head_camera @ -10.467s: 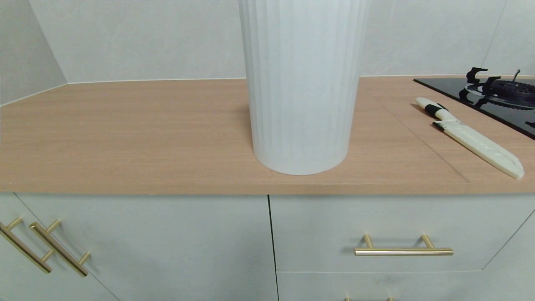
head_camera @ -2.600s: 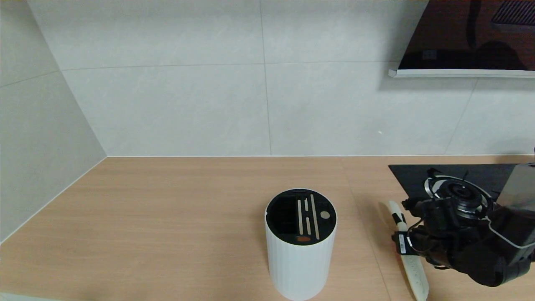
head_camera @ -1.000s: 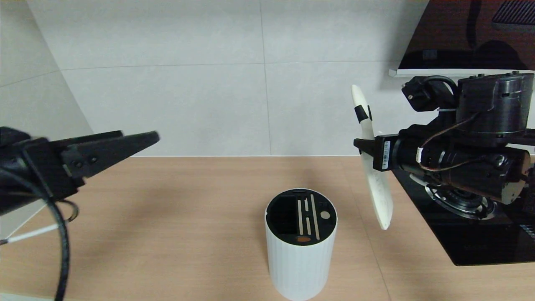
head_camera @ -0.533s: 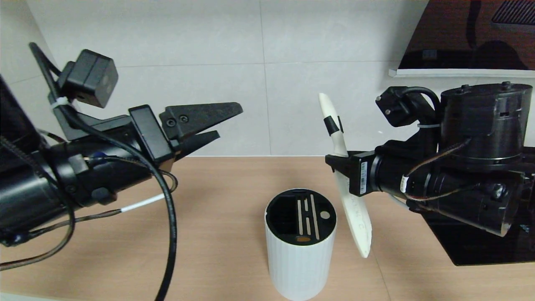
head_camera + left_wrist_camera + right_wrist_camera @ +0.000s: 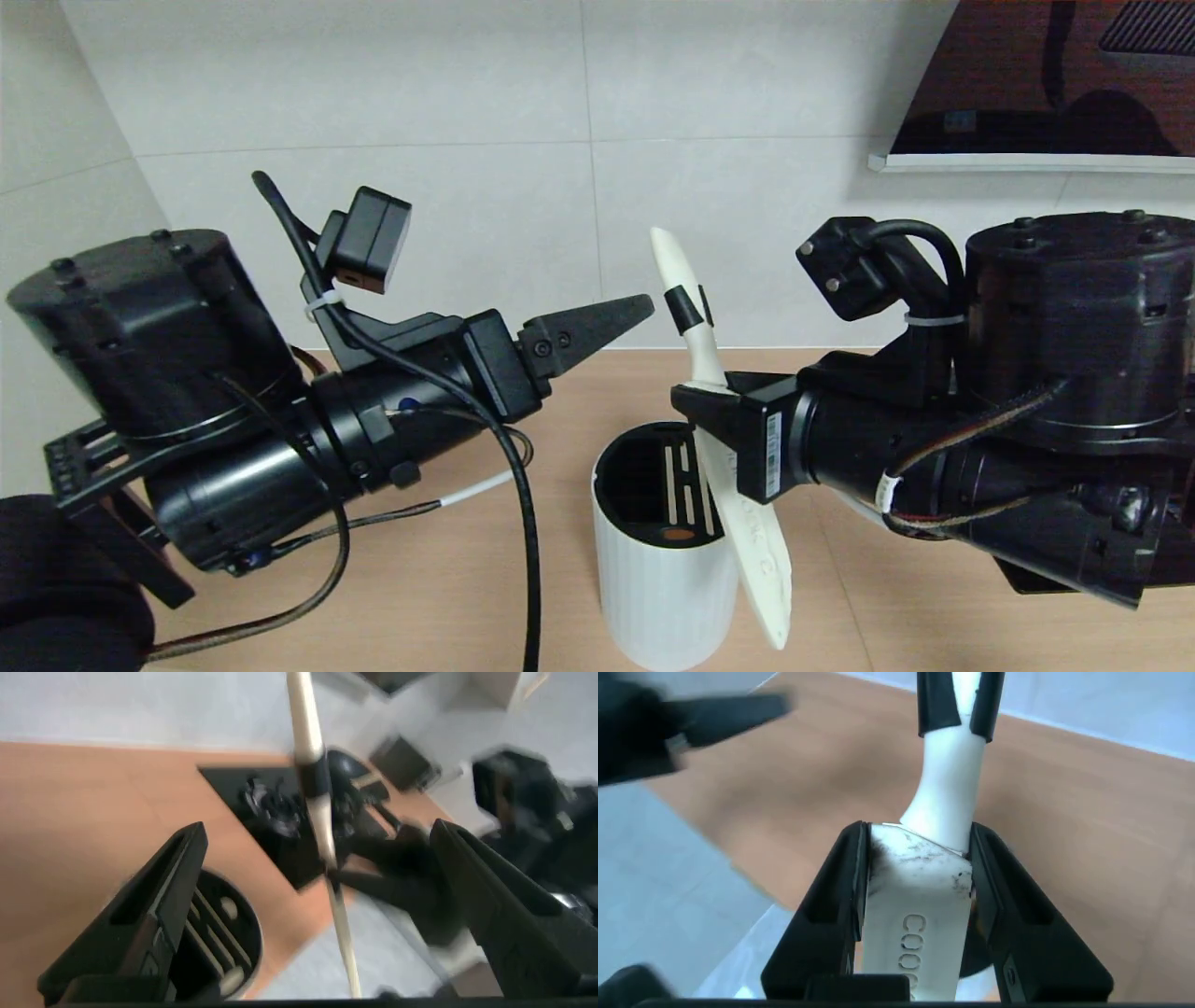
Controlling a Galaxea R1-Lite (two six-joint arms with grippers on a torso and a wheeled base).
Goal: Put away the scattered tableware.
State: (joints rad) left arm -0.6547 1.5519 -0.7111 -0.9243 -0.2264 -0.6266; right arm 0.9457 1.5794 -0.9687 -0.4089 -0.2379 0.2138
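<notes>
The knife [image 5: 758,560] hangs tip-down by the holder [image 5: 653,569] on the worktop [image 5: 429,597], our right gripper [image 5: 717,401] clamped on the blade's root (we judge it light, stiff, slick, brittle); our left gripper [image 5: 611,320] gapes empty.

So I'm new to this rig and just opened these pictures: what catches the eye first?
The white knife, held in the air blade down by the right gripper, its tip hanging close to the white ribbed holder on the wooden counter. Opposite, the left gripper is open and points at the knife's handle.
</notes>
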